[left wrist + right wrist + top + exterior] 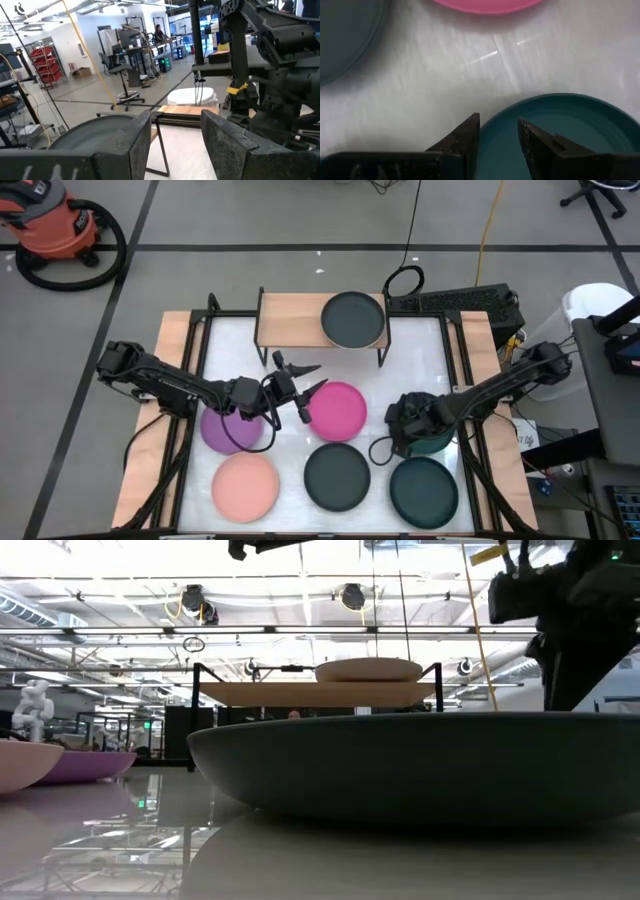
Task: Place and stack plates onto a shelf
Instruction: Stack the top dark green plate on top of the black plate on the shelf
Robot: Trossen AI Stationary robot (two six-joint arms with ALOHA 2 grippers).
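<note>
The shelf stands at the table's far edge with one dark grey plate on its right half. My left gripper hovers open and empty just in front of the shelf, between the purple plate and the magenta plate. In its wrist view the shelved plate is off to the left. My right gripper is low over a dark teal plate at the table's right. It is open, with one finger outside the near rim and one over the plate's inside. My right gripper comes at the dark teal plate's rim from above, one finger outside it and the other over the inside. The plate lies flat on the table. I cannot tell whether the fingers touch it.
Along the table's near edge lie a salmon plate, a dark grey plate and a second dark teal plate. The shelf's left half is bare wood. A red vacuum and cables sit on the floor beyond the table.
</note>
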